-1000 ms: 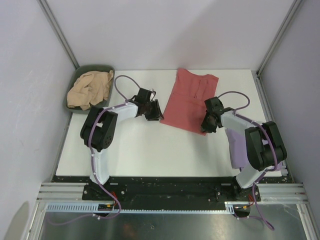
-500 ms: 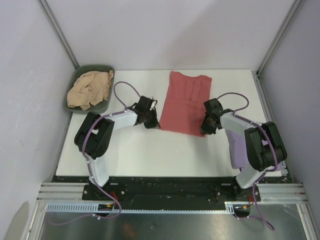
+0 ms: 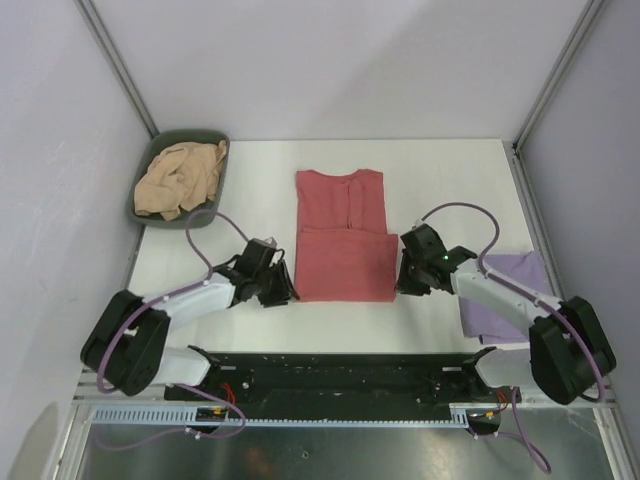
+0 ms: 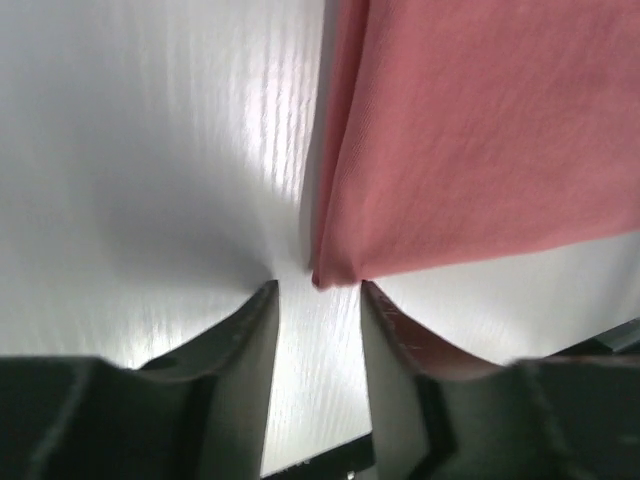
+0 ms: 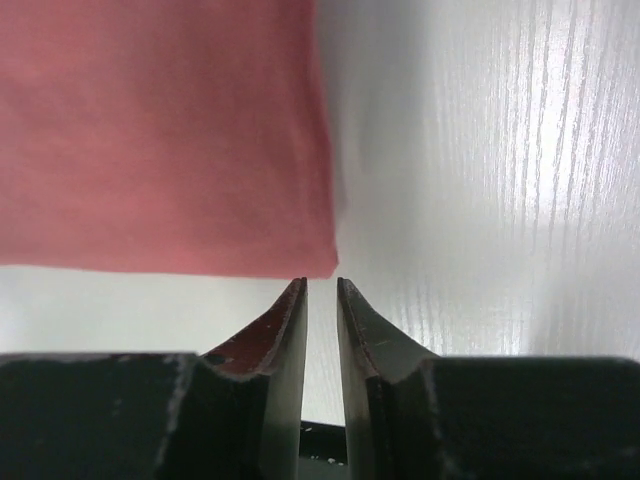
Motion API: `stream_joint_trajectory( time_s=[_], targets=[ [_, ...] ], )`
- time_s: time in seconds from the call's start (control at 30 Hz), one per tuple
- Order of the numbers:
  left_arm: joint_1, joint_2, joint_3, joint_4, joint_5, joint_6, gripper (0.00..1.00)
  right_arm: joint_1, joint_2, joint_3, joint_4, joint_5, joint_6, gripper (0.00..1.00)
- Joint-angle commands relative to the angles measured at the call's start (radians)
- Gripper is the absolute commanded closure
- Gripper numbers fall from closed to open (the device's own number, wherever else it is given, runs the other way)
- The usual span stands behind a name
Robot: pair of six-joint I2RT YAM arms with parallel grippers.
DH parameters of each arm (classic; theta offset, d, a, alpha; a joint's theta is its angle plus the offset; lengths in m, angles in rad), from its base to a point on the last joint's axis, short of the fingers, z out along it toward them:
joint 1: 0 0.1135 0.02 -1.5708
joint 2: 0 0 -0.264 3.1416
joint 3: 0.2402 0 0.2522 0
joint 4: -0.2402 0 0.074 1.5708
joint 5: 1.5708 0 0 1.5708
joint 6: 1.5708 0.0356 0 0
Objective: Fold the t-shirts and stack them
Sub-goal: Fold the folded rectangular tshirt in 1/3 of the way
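Observation:
The salmon-red t-shirt (image 3: 340, 240) lies flat in the middle of the table, its lower part folded up over itself. My left gripper (image 3: 285, 290) is open at the shirt's near left corner; in the left wrist view the gripper (image 4: 318, 285) has the corner of the shirt (image 4: 480, 150) just past its tips, not between them. My right gripper (image 3: 403, 280) is at the near right corner; in the right wrist view the gripper (image 5: 322, 282) is narrowly open with the shirt's corner (image 5: 160, 130) just beyond. The pale lavender t-shirt (image 3: 484, 319) lies at the right under my right arm. The tan-beige t-shirt (image 3: 180, 178) is crumpled in the bin.
The dark green oval bin (image 3: 215, 140) stands at the far left corner. The white table (image 3: 450, 180) is bare in front of the red shirt. Grey walls and metal posts enclose the back and sides.
Both grippers have drawn the red shirt toward the near edge and to the left, straightening it. Their jaws now stand apart at its near corners.

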Motion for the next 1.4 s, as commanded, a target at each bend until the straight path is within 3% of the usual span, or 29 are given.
stream_joint_trajectory(
  time_s=[0.0,0.17,0.4,0.63,0.87,1.07,1.37],
  targets=[
    [0.004,-0.126,-0.012,-0.074,-0.027,0.038,0.53,-0.015,-0.101,0.003,-0.012,0.01,0.016,0.75],
    [0.065,-0.109,0.141,-0.107,-0.041,0.129,0.5,-0.089,-0.079,0.019,0.068,-0.028,-0.011,0.73],
    [0.102,0.164,0.449,-0.097,-0.028,0.203,0.63,-0.1,0.027,0.083,0.115,-0.032,-0.016,0.73],
    [0.115,0.402,0.647,-0.096,-0.047,0.241,0.62,-0.111,0.031,0.096,0.11,-0.027,-0.023,0.73],
    [0.132,0.512,0.721,-0.111,-0.097,0.261,0.63,-0.127,0.036,0.103,0.107,-0.024,-0.032,0.73],
    [0.153,0.598,0.764,-0.13,-0.139,0.269,0.74,-0.126,0.028,0.104,0.089,-0.022,-0.033,0.73],
    [0.173,0.632,0.8,-0.143,-0.149,0.264,0.76,-0.06,-0.017,0.09,0.01,-0.016,-0.042,0.72]
  ],
)
